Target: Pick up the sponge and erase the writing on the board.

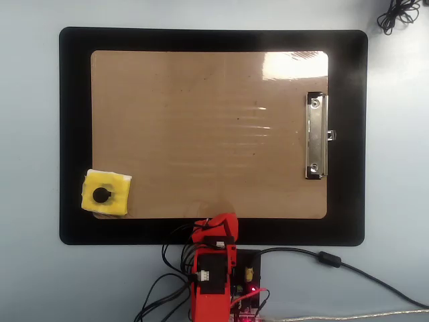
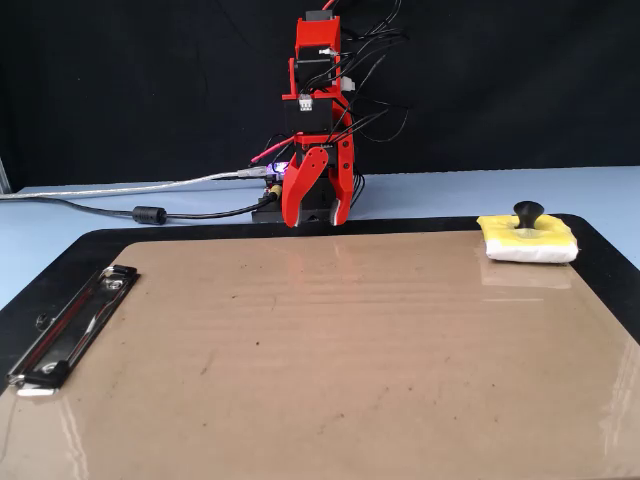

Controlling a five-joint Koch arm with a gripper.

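Note:
The yellow sponge [image 1: 118, 201] with its black knob lies at the board's lower left corner in the overhead view, partly on the black mat. In the fixed view it sits at the far right [image 2: 545, 245]. The tan board [image 1: 201, 121] [image 2: 320, 340] is glossy, and I see no writing on it, only faint specks. My red gripper [image 1: 218, 227] [image 2: 316, 220] hangs point-down at the arm's base, just off the board's near edge in the overhead view and well apart from the sponge. Its jaws stand a little apart and hold nothing.
A black mat [image 1: 74, 134] [image 2: 600, 250] lies under the board. The silver clip [image 1: 316, 135] [image 2: 70, 325] rises at the board's right end in the overhead view. Cables [image 2: 150, 213] trail from the arm's base, and a coiled wire [image 1: 397, 13] lies at the top right.

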